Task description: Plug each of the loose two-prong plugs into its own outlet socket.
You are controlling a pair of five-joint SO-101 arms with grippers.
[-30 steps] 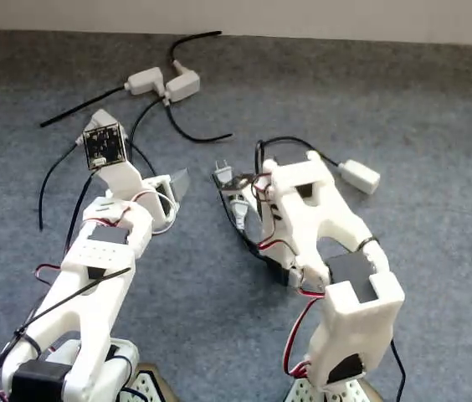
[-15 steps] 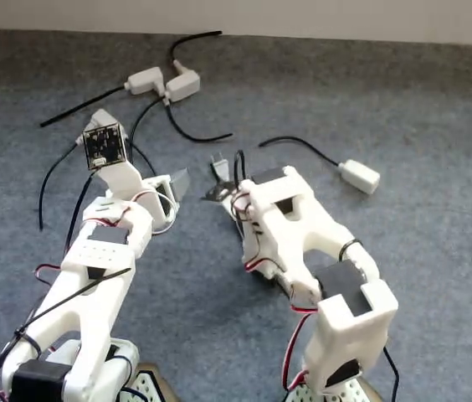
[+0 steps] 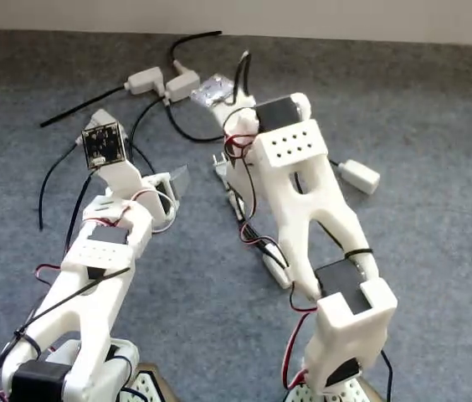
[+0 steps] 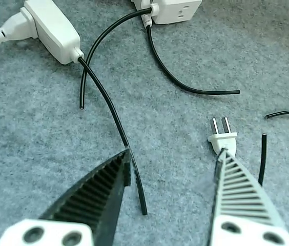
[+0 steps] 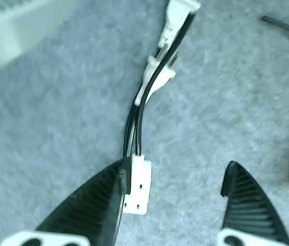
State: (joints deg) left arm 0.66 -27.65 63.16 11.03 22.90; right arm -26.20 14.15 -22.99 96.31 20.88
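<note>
Two white outlet sockets lie at the far side of the carpet, and a third socket lies to the right. A loose white two-prong plug rests mid-carpet beside my right arm. In the left wrist view that plug lies just past one fingertip of my open left gripper, with sockets beyond. My right gripper hangs over mid-carpet. Seen from its own wrist, the right gripper is open and holds nothing. A white socket block with black cords sits by one finger.
Loose black cords curl across the grey carpet around the sockets and between the arms. In the right wrist view a white plug lies along the cords. A pale wall edge borders the far side.
My right arm has risen from the plugs at mid-carpet and stretched toward the far sockets. The left arm has stayed put.
</note>
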